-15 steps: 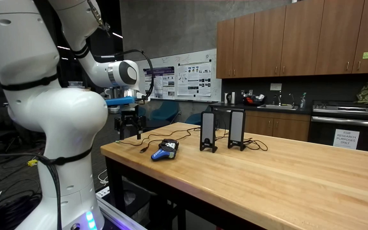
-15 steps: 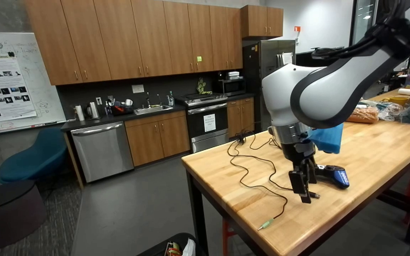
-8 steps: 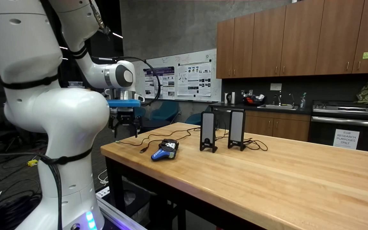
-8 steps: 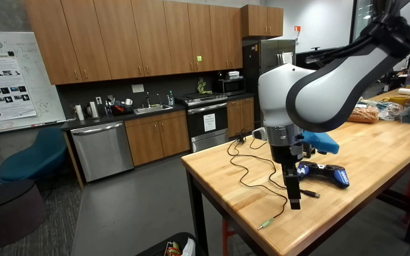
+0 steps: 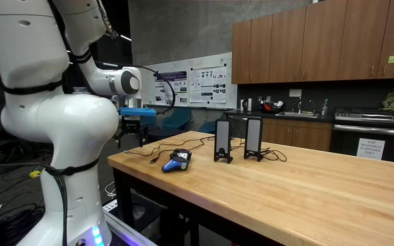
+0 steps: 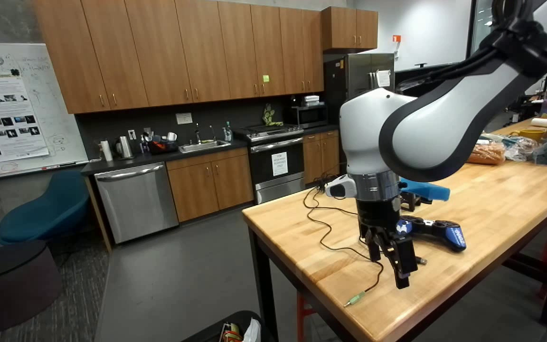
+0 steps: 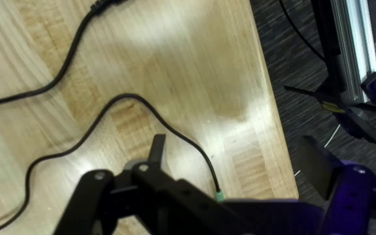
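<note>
1. A blue-and-black gamepad (image 5: 177, 160) rests on the butcher-block table (image 5: 286, 191), near one long edge.
2. The Robotiq gripper (image 6: 388, 271) hangs fingers-down, higher than the gamepad and to its left in both exterior views. Its jaws stand wide apart; in the wrist view the gap shows bare wood, table edge and dark cable below.
3. The green audio plug (image 6: 356, 298) lies on the tabletop to the left of the gamepad in both exterior views, well apart from it. In the wrist view the gripper covers part of this plug.
4. A thin black audio cable (image 7: 129, 96) winds away from that plug and past the gamepad.
5. The black USB plug (image 5: 153, 160) lies just beside the gamepad, between it and the audio plug; its thicker USB cable (image 7: 64, 67) curves off across the wood.
6. Two Dell speakers (image 5: 222, 140) stand upright to the right of the gamepad in an exterior view.
7. Plastic bags (image 6: 515, 148) lie beyond the gamepad, to its right, in an exterior view.
</note>
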Robot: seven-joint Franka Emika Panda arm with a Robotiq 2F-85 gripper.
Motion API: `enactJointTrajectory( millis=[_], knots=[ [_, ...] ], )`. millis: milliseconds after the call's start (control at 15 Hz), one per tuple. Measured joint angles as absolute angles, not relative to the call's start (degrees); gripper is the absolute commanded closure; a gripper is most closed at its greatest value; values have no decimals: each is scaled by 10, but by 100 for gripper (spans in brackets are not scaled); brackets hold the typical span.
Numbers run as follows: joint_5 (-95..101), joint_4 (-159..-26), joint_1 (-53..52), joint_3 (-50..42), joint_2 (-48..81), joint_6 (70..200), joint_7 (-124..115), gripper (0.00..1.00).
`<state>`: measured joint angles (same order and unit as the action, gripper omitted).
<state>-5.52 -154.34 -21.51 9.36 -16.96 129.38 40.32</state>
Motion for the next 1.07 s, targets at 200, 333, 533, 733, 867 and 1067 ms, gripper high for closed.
enactJointTrajectory(
  millis=[200, 333, 533, 733, 867, 1067],
  knots=[
    [-54, -1540, -226, 95, -161, 1295, 486, 0],
    [-52, -1536, -231, 96, -154, 1298, 541, 0],
    [-47, -1528, -233, 101, -140, 1306, 624, 0],
    [-46, -1518, -234, 107, -125, 1318, 699, 0],
    [-46, -1510, -234, 113, -112, 1322, 730, 0],
    [-45, -1501, -234, 123, -95, 1323, 752, 31]
  ],
)
